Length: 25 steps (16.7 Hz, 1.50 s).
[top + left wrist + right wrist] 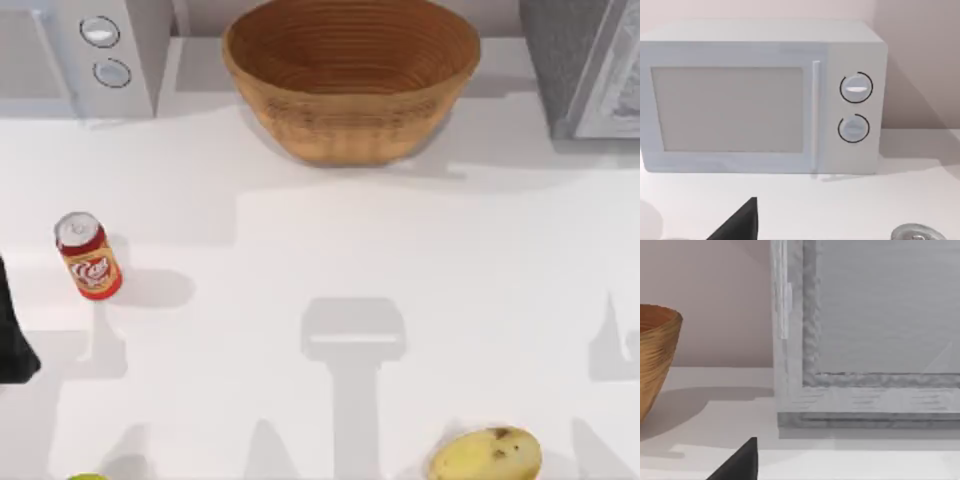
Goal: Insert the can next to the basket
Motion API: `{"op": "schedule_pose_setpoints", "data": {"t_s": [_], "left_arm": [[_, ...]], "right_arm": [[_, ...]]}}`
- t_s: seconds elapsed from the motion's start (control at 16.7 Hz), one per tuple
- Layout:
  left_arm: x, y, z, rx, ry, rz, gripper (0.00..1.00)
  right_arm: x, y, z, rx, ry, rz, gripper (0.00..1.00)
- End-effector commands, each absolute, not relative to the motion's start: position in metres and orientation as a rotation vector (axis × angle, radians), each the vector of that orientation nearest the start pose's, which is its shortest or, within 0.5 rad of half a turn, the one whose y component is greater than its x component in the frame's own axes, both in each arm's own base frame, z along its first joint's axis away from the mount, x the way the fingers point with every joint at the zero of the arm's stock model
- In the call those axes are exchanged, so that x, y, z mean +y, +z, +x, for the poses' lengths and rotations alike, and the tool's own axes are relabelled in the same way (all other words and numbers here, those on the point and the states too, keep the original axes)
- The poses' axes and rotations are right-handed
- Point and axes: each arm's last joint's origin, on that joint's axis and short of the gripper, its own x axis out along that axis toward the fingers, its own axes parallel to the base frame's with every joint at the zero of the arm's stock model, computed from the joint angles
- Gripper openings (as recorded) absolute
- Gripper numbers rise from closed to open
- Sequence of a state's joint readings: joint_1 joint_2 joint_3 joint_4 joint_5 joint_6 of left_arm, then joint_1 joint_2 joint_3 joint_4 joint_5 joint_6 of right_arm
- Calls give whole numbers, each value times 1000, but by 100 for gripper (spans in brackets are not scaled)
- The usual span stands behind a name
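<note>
The can (88,257), red and orange with a silver top, stands upright at the table's left side. Its silver top (912,233) sits at the edge of the left wrist view. The tan woven basket (350,75) stands at the back middle, far from the can, and its side (655,360) appears in the right wrist view. My left arm (15,340) is a dark shape at the left edge, below and to the left of the can and apart from it. A black part of my left gripper (740,225) pokes in low. A like part of my right gripper (740,462) does too.
A white microwave (90,50) stands at the back left, facing the left wrist camera (760,100). A grey appliance (585,65) fills the back right. A yellow potato (487,455) lies at the front right, and a green object (88,477) peeks in at the front left.
</note>
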<state>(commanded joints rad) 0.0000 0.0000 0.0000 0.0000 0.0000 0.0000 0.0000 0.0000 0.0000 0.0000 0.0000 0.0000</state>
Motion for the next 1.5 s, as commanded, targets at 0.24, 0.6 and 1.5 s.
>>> {"op": "schedule_pose_setpoints", "data": {"t_s": [0.24,0.6,1.5], "left_arm": [[-2,165,106,12,-9,7,100],[-14,211,119,205,-137,76,100],[-166,228,286,1479,-668,399,100]], "right_arm": [[-1,160,106,0,0,0,100],[-1,160,106,0,0,0,100],[-1,160,106,0,0,0,100]]}}
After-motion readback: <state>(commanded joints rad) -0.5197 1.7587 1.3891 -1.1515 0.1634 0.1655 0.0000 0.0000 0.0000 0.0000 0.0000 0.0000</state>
